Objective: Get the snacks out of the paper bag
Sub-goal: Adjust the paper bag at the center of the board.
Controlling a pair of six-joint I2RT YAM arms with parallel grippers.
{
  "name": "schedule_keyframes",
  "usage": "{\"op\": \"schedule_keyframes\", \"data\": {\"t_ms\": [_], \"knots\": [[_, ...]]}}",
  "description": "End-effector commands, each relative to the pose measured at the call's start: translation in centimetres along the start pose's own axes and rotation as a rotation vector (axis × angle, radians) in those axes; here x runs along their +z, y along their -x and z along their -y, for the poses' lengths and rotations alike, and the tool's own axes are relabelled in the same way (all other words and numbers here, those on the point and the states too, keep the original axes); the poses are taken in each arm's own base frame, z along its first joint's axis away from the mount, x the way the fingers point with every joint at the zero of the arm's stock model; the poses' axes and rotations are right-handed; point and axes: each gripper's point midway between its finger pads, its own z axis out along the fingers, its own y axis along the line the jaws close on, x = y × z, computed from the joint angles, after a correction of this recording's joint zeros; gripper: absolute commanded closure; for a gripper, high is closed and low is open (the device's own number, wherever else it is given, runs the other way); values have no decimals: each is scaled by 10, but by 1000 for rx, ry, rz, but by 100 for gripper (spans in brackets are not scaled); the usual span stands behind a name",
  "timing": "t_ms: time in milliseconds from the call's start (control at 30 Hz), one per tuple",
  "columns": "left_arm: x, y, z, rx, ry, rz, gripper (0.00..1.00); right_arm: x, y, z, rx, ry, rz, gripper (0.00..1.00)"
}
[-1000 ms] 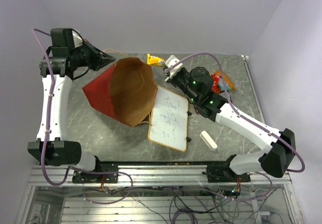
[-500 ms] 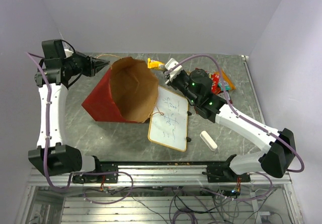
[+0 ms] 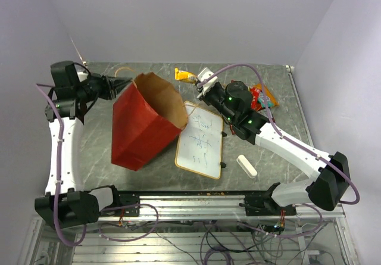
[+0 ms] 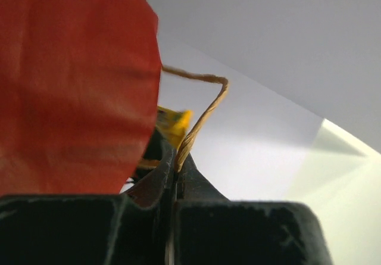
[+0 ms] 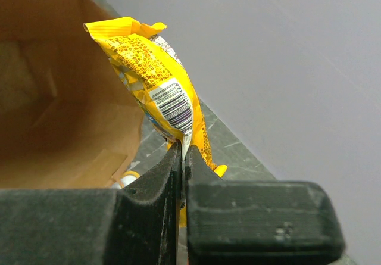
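Jaws of the left gripper (image 4: 177, 161) are pressed together on the thin string handle (image 4: 199, 107) of the paper bag (image 3: 141, 129), at the far left part of the bag's rim. Jaws of the right gripper (image 5: 181, 152) are also pressed together, and they pinch the lower edge of a yellow packet (image 5: 146, 62). This packet stands up from the fingers just outside the bag's rim, on its far right side.

The bag hangs in the air from the left gripper. Its red wall faces up and its mouth is turned to the far right, so only a part of the brown inside is seen. Right of the bag lies a wood-framed whiteboard (image 3: 199, 141), its far left corner at the rim; whether they touch cannot be told. A white eraser (image 3: 246, 165) lies further right, well apart from the bag. Orange and red packets (image 3: 262, 96) lie far right of the bag, partly hidden behind the right arm (image 3: 280, 140).
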Motion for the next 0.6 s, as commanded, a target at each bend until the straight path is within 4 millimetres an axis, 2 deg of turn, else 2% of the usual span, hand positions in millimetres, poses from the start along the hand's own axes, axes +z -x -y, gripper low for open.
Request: {"op": "schedule_keyframes", "data": {"t_ms": [0,100,233,433,567], "knots": [[6,15,-39,42,33,-11,93,-1,16,7,28,-15,55,100],[-6,34,-68,164,147,40,93,-2,14,5,36,-8,51,100],[-37,57,-107,304,417,99,93,-6,8,6,38,-20,32,100],[-57,62,-123,371,495,133,93,-7,4,5,38,-19,18,100],[-70,59,-142,374,572,145,93,-3,3,2,40,-6,14,100]]}}
